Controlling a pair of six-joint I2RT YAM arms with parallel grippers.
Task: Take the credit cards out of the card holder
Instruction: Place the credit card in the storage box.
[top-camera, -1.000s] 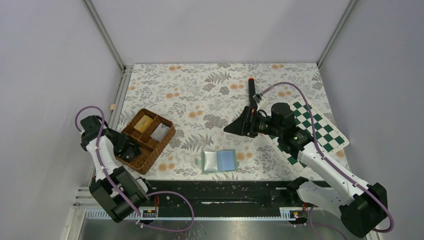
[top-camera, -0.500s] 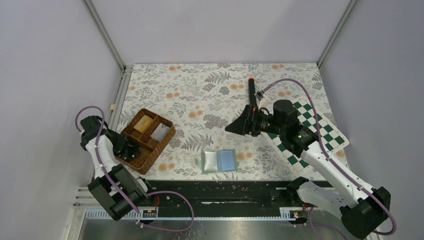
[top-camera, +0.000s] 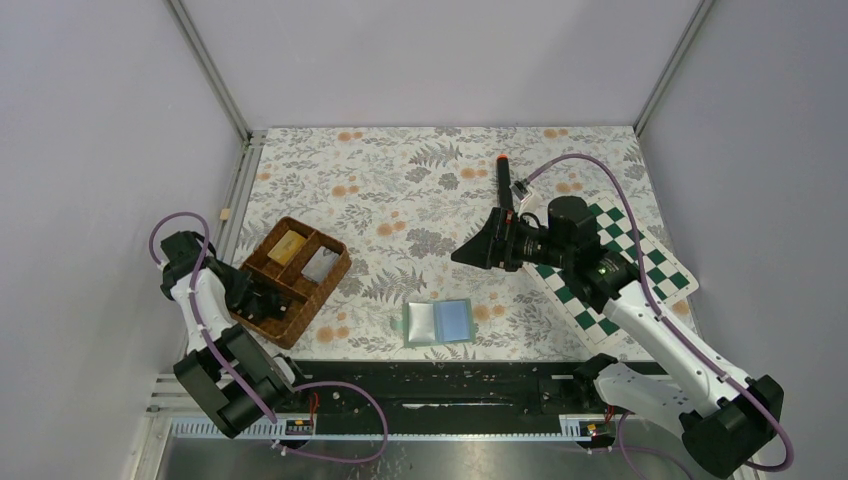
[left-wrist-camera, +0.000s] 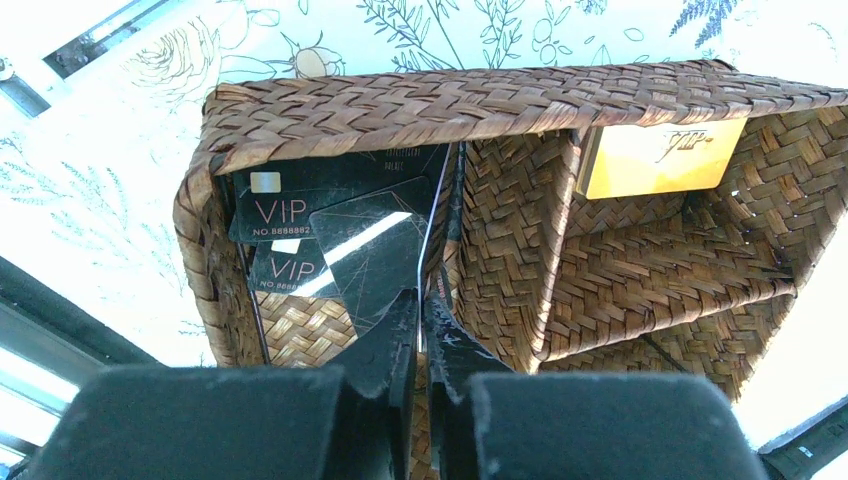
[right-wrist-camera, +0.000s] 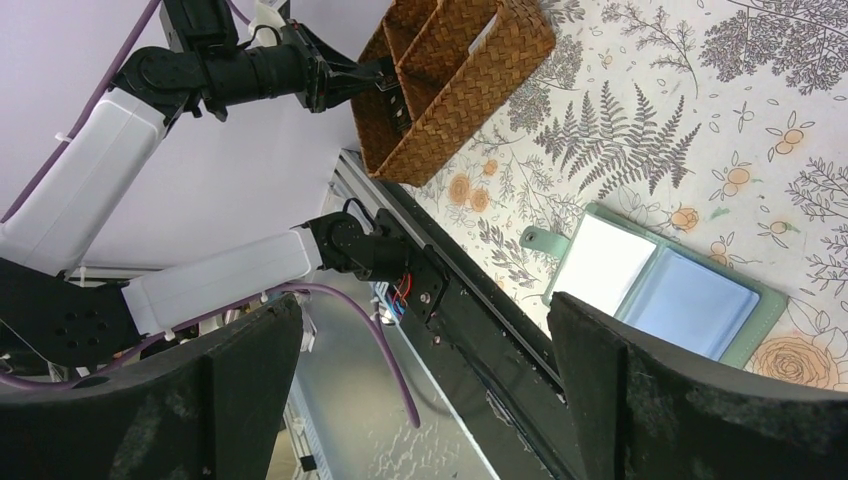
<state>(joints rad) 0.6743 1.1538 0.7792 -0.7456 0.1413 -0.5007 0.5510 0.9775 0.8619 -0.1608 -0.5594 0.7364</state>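
The floral tabletop (top-camera: 400, 180) carries a green-and-white chessboard (top-camera: 662, 272) at its right side, partly under the right arm. The right gripper (top-camera: 470, 248) hangs above the tabletop with its jaws spread wide and nothing between them.

A brown divided wicker tray (top-camera: 290, 322) sits at the left. The left gripper (left-wrist-camera: 420, 300) reaches into it, jaws nearly pressed together with only a slit between. A card's thin edge runs down toward that slit; whether it is pinched cannot be told.

The card holder (top-camera: 438, 322) lies open and flat near the tabletop's near edge, between the two arms, with its pale panel on the left and its blue panel on the right.

The credit cards (left-wrist-camera: 290, 205), dark and marked VIP, overlap in the tray's left compartment as the left wrist sees it. A gold-coloured block (left-wrist-camera: 660, 158) occupies another compartment.

A black stick with an orange tip (top-camera: 503, 178) lies farther back.
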